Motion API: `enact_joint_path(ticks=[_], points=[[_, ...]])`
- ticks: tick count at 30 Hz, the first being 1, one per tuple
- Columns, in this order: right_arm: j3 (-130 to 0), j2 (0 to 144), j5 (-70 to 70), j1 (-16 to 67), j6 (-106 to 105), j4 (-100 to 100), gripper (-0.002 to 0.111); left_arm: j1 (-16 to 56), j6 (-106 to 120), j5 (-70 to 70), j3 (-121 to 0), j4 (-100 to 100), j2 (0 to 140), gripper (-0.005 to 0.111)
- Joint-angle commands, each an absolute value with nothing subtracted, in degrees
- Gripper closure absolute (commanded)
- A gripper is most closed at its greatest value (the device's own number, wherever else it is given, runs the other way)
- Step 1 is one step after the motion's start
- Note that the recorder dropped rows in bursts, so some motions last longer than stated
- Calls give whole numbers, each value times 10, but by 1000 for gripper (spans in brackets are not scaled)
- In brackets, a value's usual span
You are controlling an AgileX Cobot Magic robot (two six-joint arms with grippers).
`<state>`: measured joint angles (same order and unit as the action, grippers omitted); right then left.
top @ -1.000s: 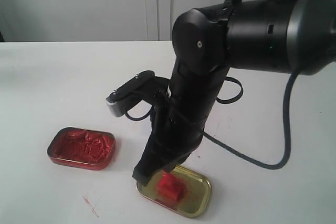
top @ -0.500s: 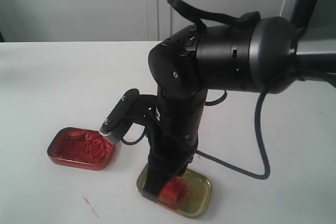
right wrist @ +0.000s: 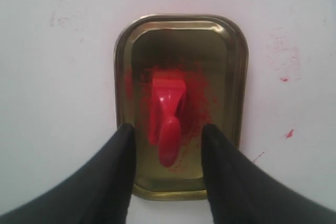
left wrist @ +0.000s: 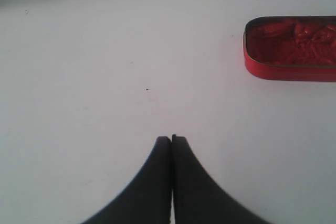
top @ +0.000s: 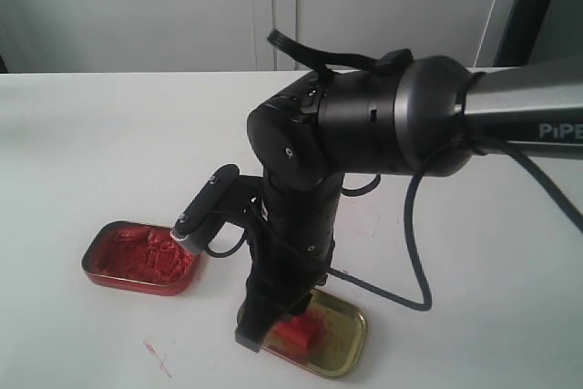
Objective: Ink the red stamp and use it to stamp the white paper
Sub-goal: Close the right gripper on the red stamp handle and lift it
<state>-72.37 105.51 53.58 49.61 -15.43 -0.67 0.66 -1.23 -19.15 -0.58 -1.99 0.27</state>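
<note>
The red stamp [right wrist: 168, 116] lies inside the gold oval tin lid [right wrist: 236, 77], its knob handle pointing toward my right gripper [right wrist: 168, 129]. That gripper is open, one finger on each side of the stamp with a gap showing on both sides. In the exterior view the right arm reaches down over the lid [top: 344, 343], and the stamp [top: 301, 331] shows beside the black fingers [top: 260, 327]. My left gripper [left wrist: 171, 140] is shut on nothing above bare table. The white paper is out of view.
The oval tin of red paste [top: 141, 258] sits left of the lid on the white table, and its corner [left wrist: 291, 48] appears in the left wrist view. Red ink smudges [top: 157, 358] mark the table near the front edge. A black cable [top: 414, 252] loops behind the arm.
The right arm has lowered, bringing its open fingers down around the stamp in the gold lid. The stamp and both tins have not moved.
</note>
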Motion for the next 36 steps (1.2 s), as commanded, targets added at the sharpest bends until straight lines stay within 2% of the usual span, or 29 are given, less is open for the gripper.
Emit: enact_joint_path(ticks=[1,36], points=[[-726,1062,523,498,-148,-21,68,5,-12,-195,0,-20,0,107],[-726,1105,517,497,-83,-45,69,5,-12,-195,0,-20,0,107]])
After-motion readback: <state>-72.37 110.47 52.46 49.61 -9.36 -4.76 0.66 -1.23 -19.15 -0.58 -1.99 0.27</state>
